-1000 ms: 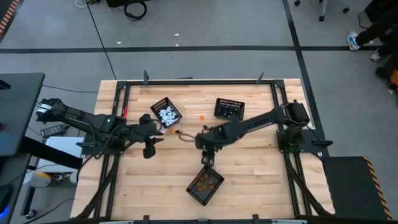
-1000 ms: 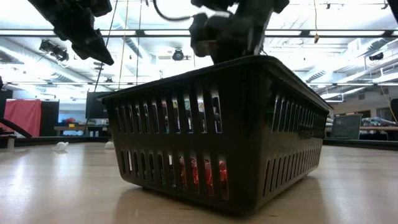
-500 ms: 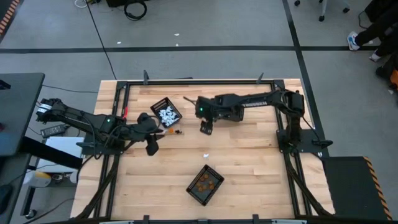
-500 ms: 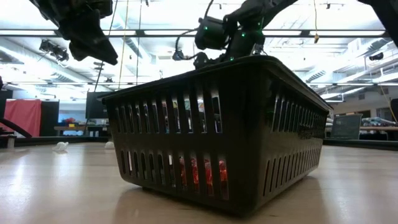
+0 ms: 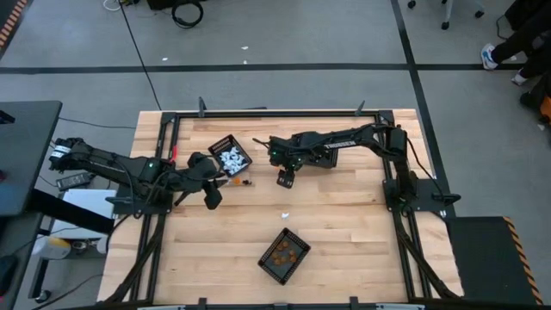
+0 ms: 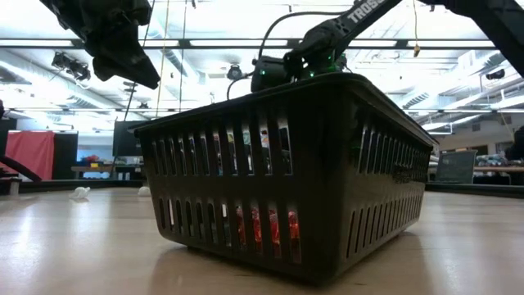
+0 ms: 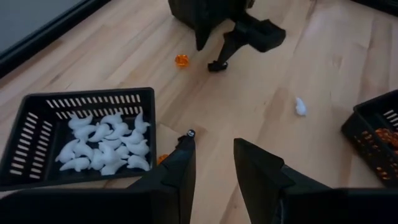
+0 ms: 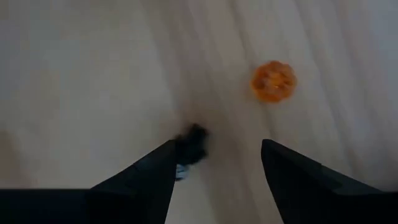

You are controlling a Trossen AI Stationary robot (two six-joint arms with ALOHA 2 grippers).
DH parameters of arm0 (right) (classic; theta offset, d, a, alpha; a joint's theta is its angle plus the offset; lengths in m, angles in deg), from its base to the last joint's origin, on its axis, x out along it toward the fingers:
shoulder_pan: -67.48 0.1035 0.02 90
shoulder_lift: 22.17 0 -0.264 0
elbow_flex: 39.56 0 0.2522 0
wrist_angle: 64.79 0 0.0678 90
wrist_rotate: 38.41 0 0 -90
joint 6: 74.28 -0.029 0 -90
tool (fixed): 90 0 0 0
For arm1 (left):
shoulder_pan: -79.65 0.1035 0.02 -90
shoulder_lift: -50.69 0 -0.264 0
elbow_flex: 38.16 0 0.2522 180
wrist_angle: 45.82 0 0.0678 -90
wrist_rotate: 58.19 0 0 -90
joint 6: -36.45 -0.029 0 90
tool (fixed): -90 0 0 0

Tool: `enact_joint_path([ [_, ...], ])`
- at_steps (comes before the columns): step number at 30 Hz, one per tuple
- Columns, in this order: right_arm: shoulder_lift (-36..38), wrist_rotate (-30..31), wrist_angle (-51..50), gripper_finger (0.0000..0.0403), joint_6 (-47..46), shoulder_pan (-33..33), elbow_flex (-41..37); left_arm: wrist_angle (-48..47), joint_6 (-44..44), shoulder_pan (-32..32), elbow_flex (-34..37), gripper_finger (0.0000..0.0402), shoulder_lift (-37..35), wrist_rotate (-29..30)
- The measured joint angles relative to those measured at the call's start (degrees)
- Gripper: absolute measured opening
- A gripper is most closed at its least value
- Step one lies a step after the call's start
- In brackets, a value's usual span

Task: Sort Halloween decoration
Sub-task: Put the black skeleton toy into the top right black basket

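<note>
Tiny trinkets lie loose on the table: an orange one [image 8: 273, 79] and a black one [image 8: 191, 149] under my right gripper [image 8: 217, 158], a white one [image 5: 284, 214] nearer the front, and a black one [image 7: 190, 132] and an orange one [image 7: 161, 158] beside the white-filled basket [image 7: 37, 112]. My right gripper [image 5: 284, 177] is open and points down at the table; the black trinket lies just off one fingertip. My left gripper [image 7: 211, 158] is open and hovers near that basket's corner [image 5: 209, 196].
Three black mesh baskets stand on the table: one with white trinkets [image 5: 231, 158] at the far left, one [image 5: 317, 153] at the far right partly under the right arm, and one with orange trinkets [image 5: 284, 256] near the front [image 6: 286, 172]. A black frame [image 5: 258, 113] borders the table.
My right gripper has swung from above the orange-filled basket toward the table's far edge and now stands low over the loose orange and black trinkets between the two far baskets. My left gripper has shifted slightly toward the white-filled basket.
</note>
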Motion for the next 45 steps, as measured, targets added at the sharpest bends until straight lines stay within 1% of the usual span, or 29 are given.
enact_joint_path([
  [2, -0.2, 0.0, -1.0, 0.0238, 1.1, 0.0, -0.3, 0.0, -0.6, 0.4, 0.0, 0.0117, 0.0, 0.0],
  [6, -0.2, 0.0, 0.7, 0.0238, 3.6, 0.4, -1.4, 0.1, -1.9, 1.6, 0.0, 0.0117, 0.0, 0.0],
  [13, -0.1, 0.3, 2.5, 0.0237, 11.4, 1.9, -1.8, 0.1, -2.6, 2.3, 0.0, 0.0117, 0.0, -0.2],
  [18, -1.2, -0.2, 1.8, 0.0229, 12.3, 2.8, -1.8, -0.2, -2.6, 2.3, 0.0, 0.0117, 0.0, -0.3],
  [20, -2.0, -1.4, 1.6, 0.0219, 11.8, 3.1, -1.5, -0.4, -2.6, 2.3, 0.0, 0.0117, 0.0, -0.3],
  [23, -3.0, -1.2, 1.5, 0.0194, 11.5, 3.8, -1.5, -0.8, -2.6, 2.2, 0.0, 0.0117, 0.0, -0.4],
  [28, -3.2, -0.6, 1.5, 0.0140, 11.4, 4.7, -1.6, -1.6, -2.6, 2.2, 0.0, 0.0117, 0.0, -0.5],
  [31, -2.5, 0.2, 1.5, 0.0104, 10.3, 5.0, -1.6, -1.7, -2.6, 2.2, 0.0, 0.0117, 0.0, -0.6],
  [34, -1.1, 0.2, 1.5, 0.0068, 7.7, 5.0, -1.9, -1.7, -2.7, 2.2, 0.0, 0.0117, 0.0, -2.5],
  [37, 1.1, -0.5, 0.6, 0.0041, 4.7, 4.8, -2.1, -1.7, -3.9, 2.2, 0.0, 0.0117, 0.0, -4.0],
  [41, 5.7, -0.8, -0.5, 0.0031, 2.4, 4.4, -1.9, -1.8, -5.6, 2.2, 0.0, 0.0117, 0.0, -4.3],
  [45, 10.2, 5.2, -3.6, 0.0047, 1.0, 3.9, -1.9, -1.7, -6.6, 2.2, 0.0, 0.0117, 0.0, -3.9],
])
